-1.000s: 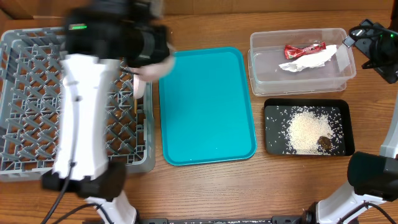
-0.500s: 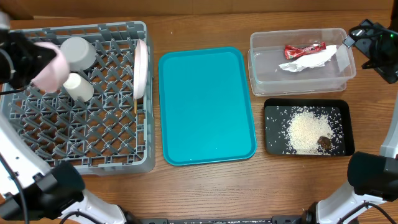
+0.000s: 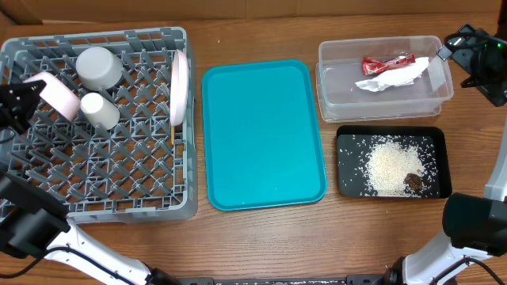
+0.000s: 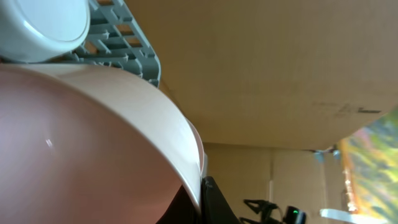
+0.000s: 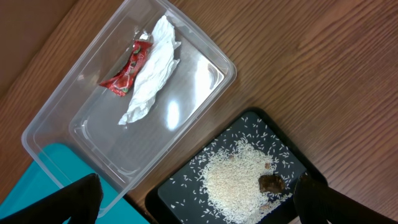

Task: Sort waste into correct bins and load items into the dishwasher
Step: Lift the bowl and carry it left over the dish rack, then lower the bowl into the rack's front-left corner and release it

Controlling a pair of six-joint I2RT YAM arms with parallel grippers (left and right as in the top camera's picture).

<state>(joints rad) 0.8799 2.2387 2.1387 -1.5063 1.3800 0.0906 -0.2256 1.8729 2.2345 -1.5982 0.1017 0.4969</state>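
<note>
left gripper (image 3: 25,93) pinches the small pale pink bowl (image 3: 55,95), on edge over the left of the grey lattice dish rack (image 3: 119,174). right gripper (image 5: 202,200) gapes empty.

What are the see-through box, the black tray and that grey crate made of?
The see-through box looks like glossy clear plastic: its floor glints and wood shows through. The black tray seems matte plastic, possibly coated metal. The grey crate looks like dull moulded plastic, given its open lattice.

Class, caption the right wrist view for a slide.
Red wrapper and napkin in clear tub; rice and brown chunk in black tray.
</note>
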